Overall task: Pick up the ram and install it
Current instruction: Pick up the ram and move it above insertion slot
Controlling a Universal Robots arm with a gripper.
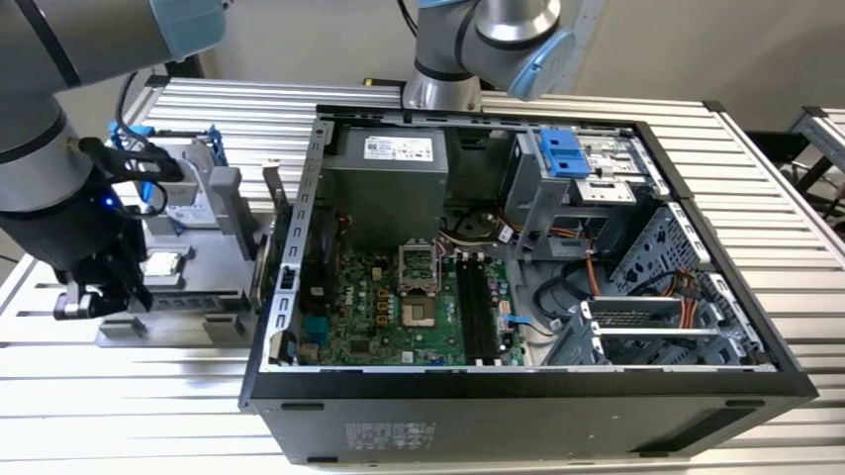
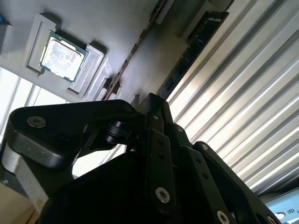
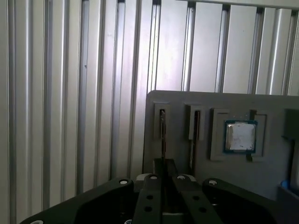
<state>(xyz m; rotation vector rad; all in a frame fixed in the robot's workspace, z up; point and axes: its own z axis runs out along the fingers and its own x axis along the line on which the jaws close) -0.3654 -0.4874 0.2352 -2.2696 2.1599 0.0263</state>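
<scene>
Beside the open black computer case, on the exterior view's left, your black gripper sits at the flat grey holder block. Its fingers are clamped on the ram, a thin, dark greenish circuit-board stick held on edge just above the block's outermost slot. You see it edge-on in the first wrist view. A square silver processor chip lies in the block's recess, beyond the neighbouring slot.

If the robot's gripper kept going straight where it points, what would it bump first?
Probably the grey holder block, right ahead of the gripper; gap unclear.
</scene>
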